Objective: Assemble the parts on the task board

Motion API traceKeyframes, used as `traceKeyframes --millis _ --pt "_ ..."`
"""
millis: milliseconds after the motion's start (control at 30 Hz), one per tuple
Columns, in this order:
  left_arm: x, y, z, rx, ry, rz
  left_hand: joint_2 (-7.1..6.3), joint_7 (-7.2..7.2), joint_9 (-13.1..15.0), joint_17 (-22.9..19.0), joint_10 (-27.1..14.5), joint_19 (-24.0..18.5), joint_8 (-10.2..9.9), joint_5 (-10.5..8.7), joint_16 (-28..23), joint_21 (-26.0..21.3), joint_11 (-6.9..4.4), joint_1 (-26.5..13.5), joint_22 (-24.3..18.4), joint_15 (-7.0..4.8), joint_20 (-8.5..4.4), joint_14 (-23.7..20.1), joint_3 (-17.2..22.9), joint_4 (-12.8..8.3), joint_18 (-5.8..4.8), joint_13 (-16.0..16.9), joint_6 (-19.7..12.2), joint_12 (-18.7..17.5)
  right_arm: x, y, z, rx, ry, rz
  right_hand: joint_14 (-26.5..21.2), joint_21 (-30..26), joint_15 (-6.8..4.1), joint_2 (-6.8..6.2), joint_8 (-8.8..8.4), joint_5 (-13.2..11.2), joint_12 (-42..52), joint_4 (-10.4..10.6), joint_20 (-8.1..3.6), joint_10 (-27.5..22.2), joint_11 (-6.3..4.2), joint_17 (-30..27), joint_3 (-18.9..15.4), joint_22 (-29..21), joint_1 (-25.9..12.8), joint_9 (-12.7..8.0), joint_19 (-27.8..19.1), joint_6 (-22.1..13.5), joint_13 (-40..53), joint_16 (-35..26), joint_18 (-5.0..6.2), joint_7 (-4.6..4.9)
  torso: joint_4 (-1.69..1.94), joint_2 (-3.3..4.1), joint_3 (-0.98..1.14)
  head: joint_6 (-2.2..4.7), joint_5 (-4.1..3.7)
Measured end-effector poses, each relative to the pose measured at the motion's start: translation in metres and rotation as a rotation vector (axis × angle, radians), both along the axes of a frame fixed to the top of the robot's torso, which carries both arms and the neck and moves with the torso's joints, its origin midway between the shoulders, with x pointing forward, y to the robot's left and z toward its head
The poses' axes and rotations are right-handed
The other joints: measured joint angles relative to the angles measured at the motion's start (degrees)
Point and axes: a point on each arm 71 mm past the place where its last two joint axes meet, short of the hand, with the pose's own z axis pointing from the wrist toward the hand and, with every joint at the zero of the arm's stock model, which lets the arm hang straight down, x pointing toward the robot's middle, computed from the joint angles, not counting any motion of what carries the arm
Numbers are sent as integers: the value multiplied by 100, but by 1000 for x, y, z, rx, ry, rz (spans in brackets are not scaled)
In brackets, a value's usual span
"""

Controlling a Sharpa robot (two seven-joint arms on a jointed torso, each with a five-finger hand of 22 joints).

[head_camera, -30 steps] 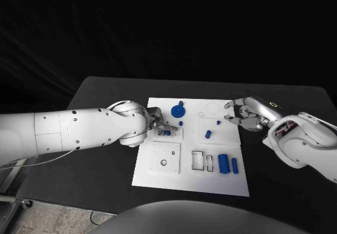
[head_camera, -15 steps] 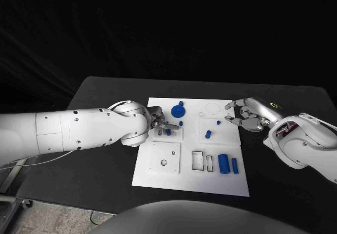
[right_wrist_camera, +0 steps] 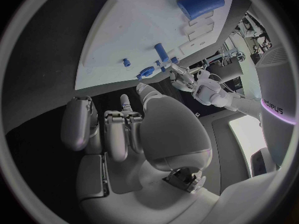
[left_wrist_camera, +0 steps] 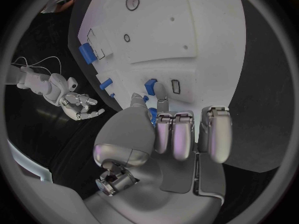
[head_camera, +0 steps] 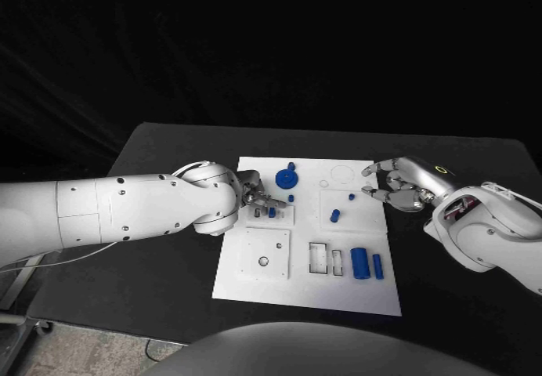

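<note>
Surface (head_camera: 169, 266): black, carrying the white task board (head_camera: 260, 282) in the middle.
Task board: rectangular, with square raised plates and slots; rectangular cut-outs near the lower middle.
Blue gear (head_camera: 287, 179): round, lying near the board's far edge, a small blue peg (head_camera: 291, 166) just beyond it.
Small upright parts (head_camera: 271, 211): standing in the left plate, right at the left hand's fingertips; a small blue piece (left_wrist_camera: 150, 86) seen just ahead of the fingertips in the left wrist view.
Oblong blue part (head_camera: 334, 215): lying apart on the right half of the board.
Large blue cylinder (head_camera: 359, 262): lying near the board's right edge, a slimmer blue bar (head_camera: 377, 266) just beside it.
Left hand (head_camera: 255, 196): over the board's left plate, fingers extended side by side toward the small parts; contact or hold on any piece impossible to tell.
Right hand (head_camera: 395, 186): at the board's far right corner, fingers loosely curled and apart, nothing held, near a small blue stud (head_camera: 352, 197).
</note>
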Motion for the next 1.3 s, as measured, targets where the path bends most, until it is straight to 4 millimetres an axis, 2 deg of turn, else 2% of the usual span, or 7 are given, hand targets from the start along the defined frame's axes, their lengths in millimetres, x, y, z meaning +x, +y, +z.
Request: traceKeyframes --millis 267,500,600,667,833,1000,1300 --pt "-6 10 8 7 -26 -5 -52 -51 91 3 -15 16 35 31 0 24 -14 91 -1 -19 -27 19 -33 2 0 0 51 1 0 -2 0 0 1 -3 0 0 0 0 0 0 0 0 0 0 0 0 0 0 0 -5 0 0 0 0 0 0 1 -1 -3 0 38" --pt "11 28 47 29 -128 15 -90 -57 378 5 -1 1 191 88 0 134 -27 356 -1 -39 -43 -1 -73 10 0 12 -50 28 0 -2 0 4 -1 -2 0 0 0 0 0 25 0 16 0 0 0 -1 16 5 0 -11 0 47 0 0 0 -5 -7 -6 1 0 51" --pt "20 35 57 50 -154 24 -64 -60 523 4 -12 1 234 115 0 172 -39 509 -1 -38 -43 -2 -73 10 0 558 -105 34 -1 -2 0 9 -5 0 0 53 0 0 0 69 0 35 0 0 0 -1 34 4 0 -11 0 98 0 0 0 -15 -9 2 -5 0 25" --pt "28 42 61 73 -162 37 -78 -51 558 4 -21 1 234 115 0 173 -49 555 -1 -38 -42 -2 -73 10 0 595 -158 35 -1 -2 1 14 -10 2 0 117 0 0 0 104 0 11 0 0 0 -1 59 4 0 -15 0 128 0 39 0 -6 -9 4 -7 0 8" --pt "41 53 59 119 -149 56 -71 2 617 4 -22 0 234 115 0 173 -49 562 -1 -38 -42 -2 -126 15 0 735 -268 35 -1 -1 2 28 -23 10 0 124 0 0 0 133 0 25 0 0 0 -2 73 4 0 -23 0 145 0 44 0 -23 -22 16 -9 0 11" --pt "49 51 55 138 -131 53 -71 -19 633 4 -22 1 234 136 0 173 -49 562 -1 -38 -42 -2 -126 15 0 776 -289 35 -1 -2 2 35 -30 10 0 124 0 0 0 168 0 1 0 0 0 -2 97 4 0 -29 0 166 0 44 0 -2 -26 44 -27 0 21" --pt "55 57 38 162 -88 72 -69 22 676 3 -27 0 234 169 0 172 -43 558 -1 -38 -42 -2 -193 33 0 797 -330 44 -2 -2 0 42 -30 13 0 124 0 0 0 168 0 1 0 0 0 -3 97 3 0 -29 0 166 0 44 0 -2 -32 64 -31 0 22"
